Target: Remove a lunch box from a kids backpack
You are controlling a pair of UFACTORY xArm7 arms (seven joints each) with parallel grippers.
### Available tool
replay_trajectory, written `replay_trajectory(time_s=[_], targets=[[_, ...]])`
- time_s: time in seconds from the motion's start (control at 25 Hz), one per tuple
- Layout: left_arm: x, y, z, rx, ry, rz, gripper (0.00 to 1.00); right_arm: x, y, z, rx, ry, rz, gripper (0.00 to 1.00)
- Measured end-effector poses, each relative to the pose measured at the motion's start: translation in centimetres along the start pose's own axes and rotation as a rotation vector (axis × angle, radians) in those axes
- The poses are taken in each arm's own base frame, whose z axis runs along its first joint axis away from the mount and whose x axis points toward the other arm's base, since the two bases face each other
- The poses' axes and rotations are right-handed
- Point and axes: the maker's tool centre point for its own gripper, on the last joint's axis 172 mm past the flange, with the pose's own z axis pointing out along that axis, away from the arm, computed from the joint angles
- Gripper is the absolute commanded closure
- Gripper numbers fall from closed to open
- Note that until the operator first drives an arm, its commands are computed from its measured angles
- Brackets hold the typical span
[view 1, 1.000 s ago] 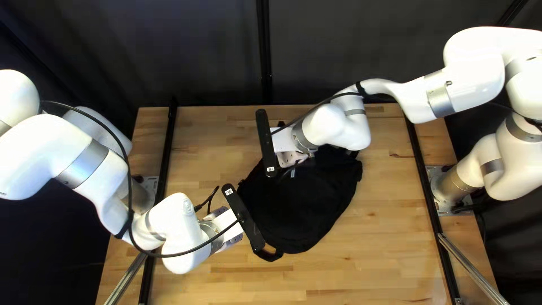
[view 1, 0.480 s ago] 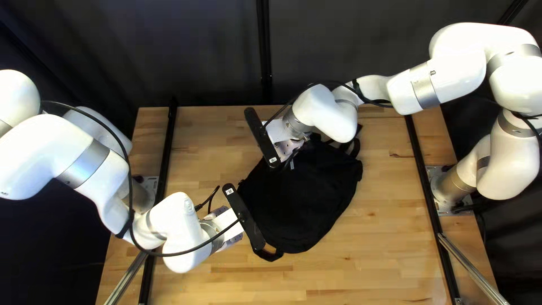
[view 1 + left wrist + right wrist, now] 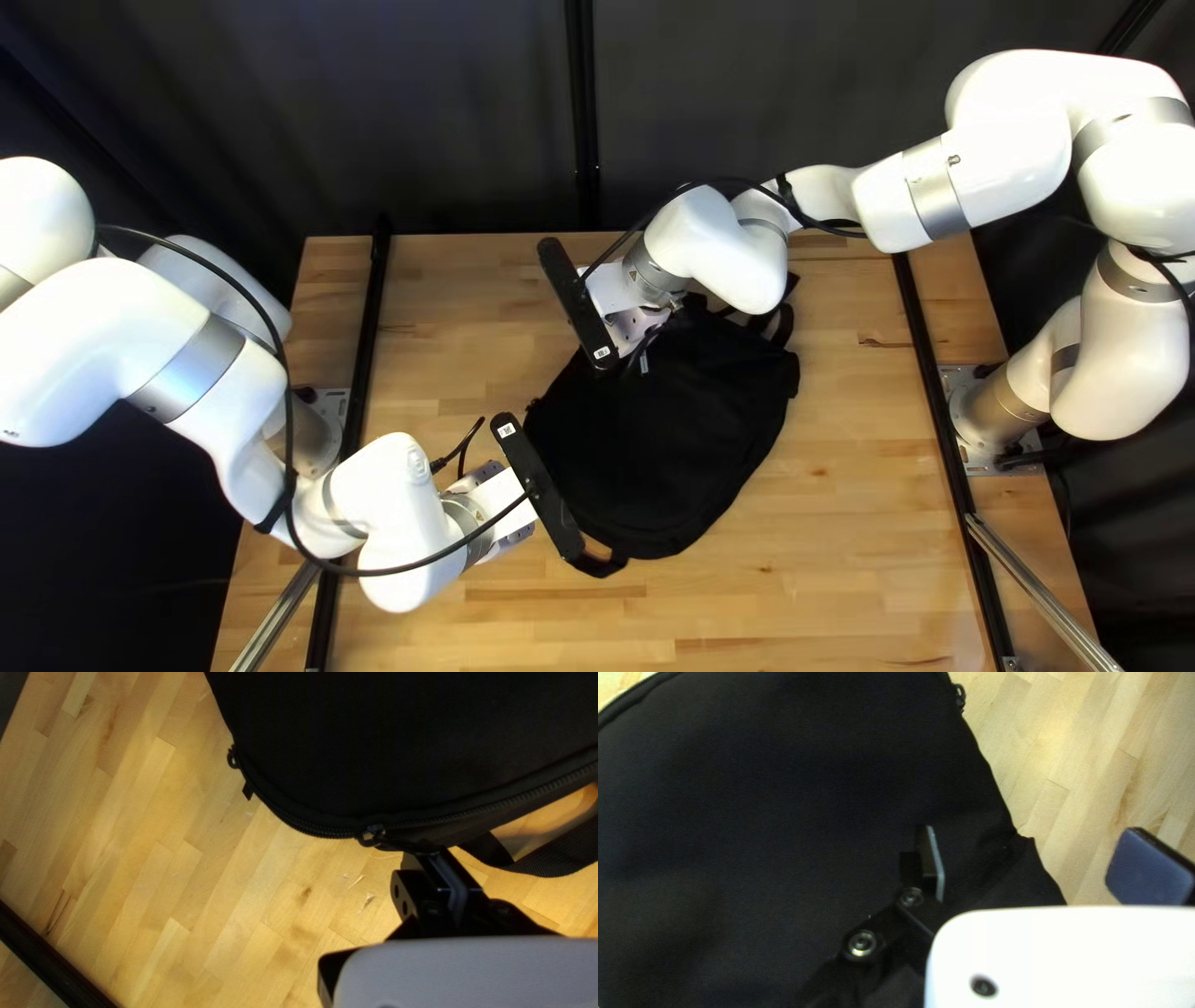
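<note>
The likeliest trouble is the bag sliding instead of unzipping: the left gripper (image 3: pixel 430 854) pinches the small zipper pull (image 3: pixel 372 835) near its tips, while the right gripper (image 3: pixel 1033 835) stands spread over the fabric, anchoring nothing. A sideways tug could also slip the pull free or jam the zipper (the strap (image 3: pixel 551 862) beside those fingers might snag too).

The black backpack (image 3: pixel 679 436) lies flat on the table (image 3: pixel 871 548), at the centre of the top left view, with the left gripper at its lower-left edge and the right gripper above its upper-left part. The lunch box is out of sight, presumably inside, so its exact spot can't be told.
</note>
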Motion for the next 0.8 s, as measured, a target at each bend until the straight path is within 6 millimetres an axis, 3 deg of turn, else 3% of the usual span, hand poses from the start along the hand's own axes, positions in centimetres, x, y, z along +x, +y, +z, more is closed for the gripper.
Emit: replay_trajectory(time_s=[0.12, 0.4, 0.8], targets=[[0.1, 0.0, -0.1, 0.001, 0.0, 0.003, 1.0, 0.4, -0.2, 0.7, 0.055, -0.003, -0.029, 0.0], [0.1, 0.1, 0.1, 0.001, 0.001, 0.005, 1.0, 1.5, -1.4, -0.5, 0.116, -0.021, -0.067, 0.0], [0.5, 0.2, -0.1, 0.0, 0.004, 0.01, 1.0, 2.4, -0.5, 3.5, 0.206, -0.042, -0.116, 0.0]])
